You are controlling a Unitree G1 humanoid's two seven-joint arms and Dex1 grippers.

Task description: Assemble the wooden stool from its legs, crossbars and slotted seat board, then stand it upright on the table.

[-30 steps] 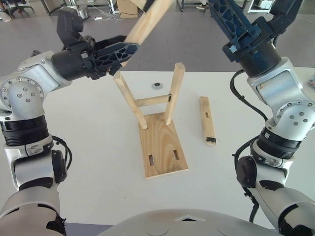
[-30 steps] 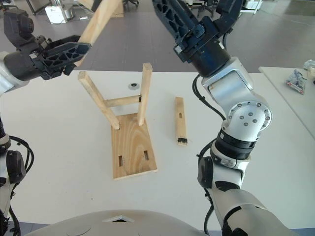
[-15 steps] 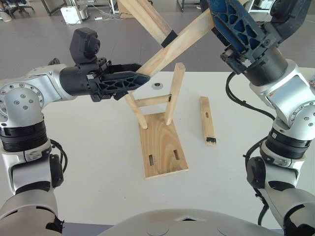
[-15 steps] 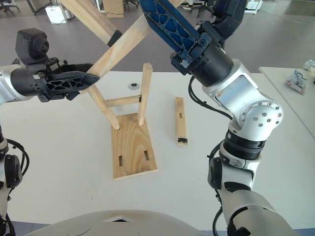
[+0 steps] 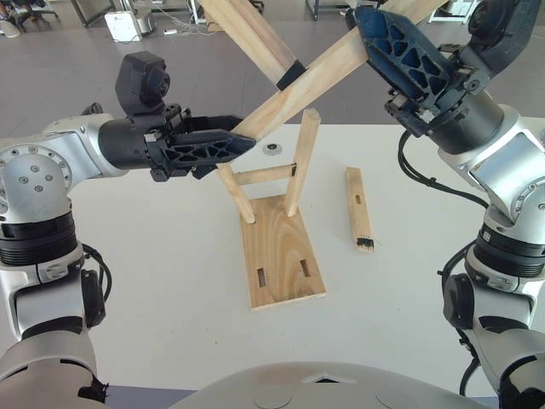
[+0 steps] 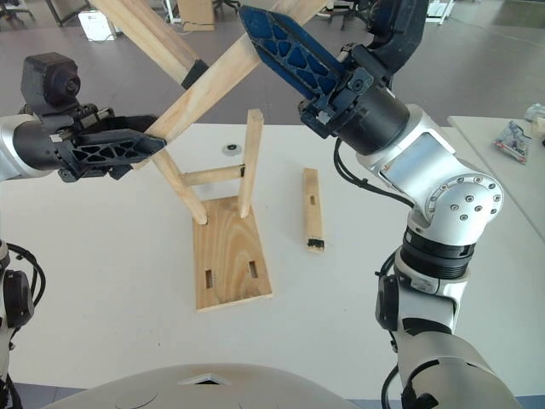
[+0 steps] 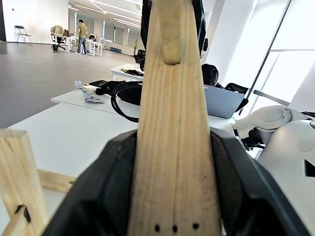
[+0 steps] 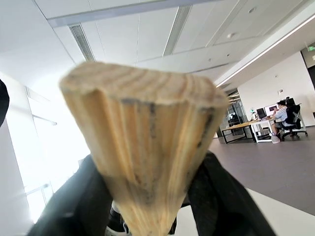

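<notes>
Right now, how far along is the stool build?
Done: one leg pair with crossbar stands at the far end of the seat board. In hand: left end effector and right end effector grip one raised leg with a crossbar joined to it. Left: near slots empty, loose slotted piece on table, stool not upright.

No writing, number or label can be read on anything. A small green sign (image 8: 311, 47) sits up by the ceiling of the room behind, too small to make out.
</notes>
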